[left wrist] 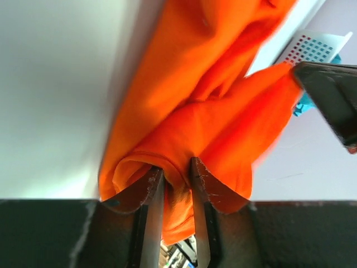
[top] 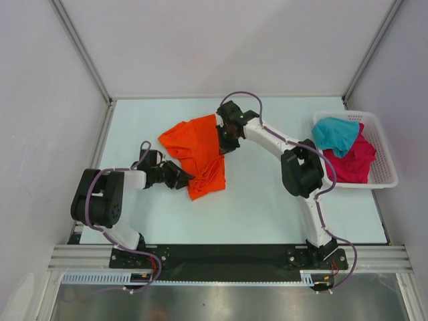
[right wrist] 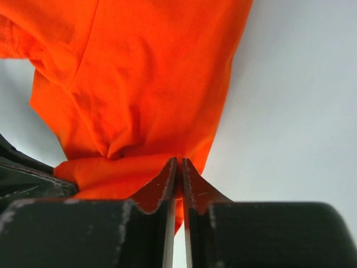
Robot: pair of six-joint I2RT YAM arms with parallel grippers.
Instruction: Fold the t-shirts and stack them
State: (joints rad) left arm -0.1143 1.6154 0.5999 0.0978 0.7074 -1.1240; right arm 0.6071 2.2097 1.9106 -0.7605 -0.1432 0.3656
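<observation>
At left gripper (left wrist: 174, 170): orange t-shirt (top: 190, 144) is clamped.
At right gripper (right wrist: 179, 163): its edge is pinched.
Fold: cloth is best kept taut.

The orange shirt (top: 197, 152) lies rumpled on the tabletop (top: 267, 200), left of centre, its lower part bunched into folds. The teal shirt (top: 334, 132) sits crumpled atop the magenta shirt (top: 354, 164) — both heaped in the basket (top: 384, 175) at the right.

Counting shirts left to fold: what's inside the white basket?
A teal shirt lies on top of a pink shirt in the basket. Anything beneath them is covered.
</observation>
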